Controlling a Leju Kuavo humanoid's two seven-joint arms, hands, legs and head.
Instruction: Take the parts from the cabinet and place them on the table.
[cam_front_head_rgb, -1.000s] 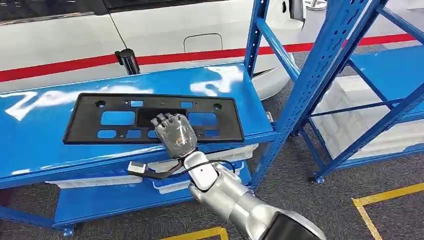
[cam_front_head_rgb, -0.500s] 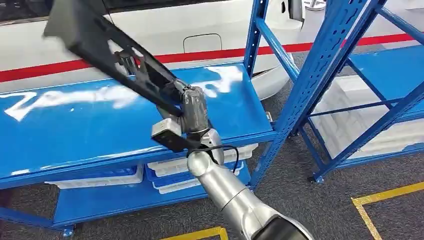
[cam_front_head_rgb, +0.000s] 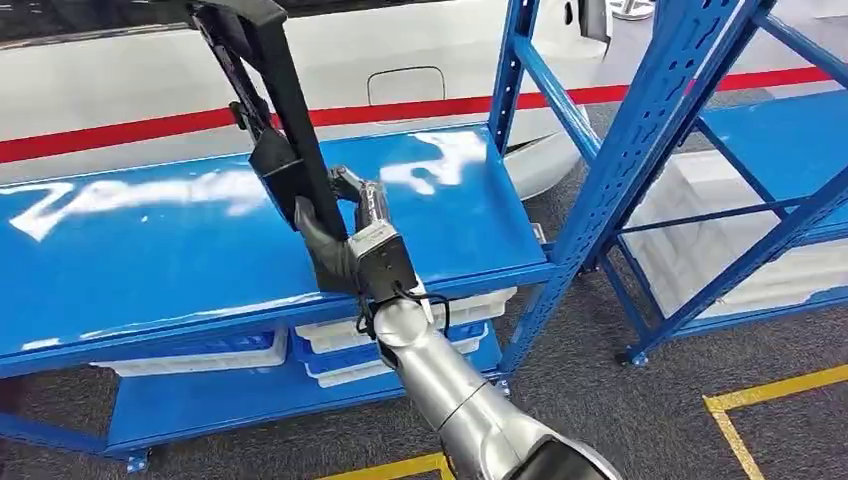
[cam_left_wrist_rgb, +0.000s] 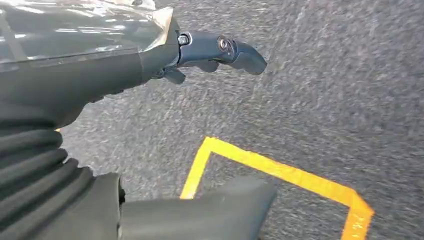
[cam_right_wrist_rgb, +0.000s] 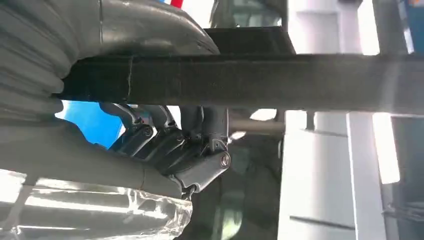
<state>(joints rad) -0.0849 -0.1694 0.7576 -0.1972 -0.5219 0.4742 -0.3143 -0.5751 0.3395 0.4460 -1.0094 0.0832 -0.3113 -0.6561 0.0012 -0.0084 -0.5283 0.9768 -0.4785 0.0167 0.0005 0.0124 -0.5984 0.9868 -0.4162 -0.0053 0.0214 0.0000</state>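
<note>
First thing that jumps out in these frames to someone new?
The long black plastic panel standing nearly upright above the glossy blue shelf, gripped at its lower end by the right hand. Behind the rack sits a white car with a red stripe. The left hand hangs over grey carpet by a yellow floor line, holding nothing.

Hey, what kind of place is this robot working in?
Probably a car factory or auto-parts storeroom: blue steel shelving, a white car body parked behind it, yellow floor marking tape, and the right hand gripping a black plastic car trim panel.
</note>
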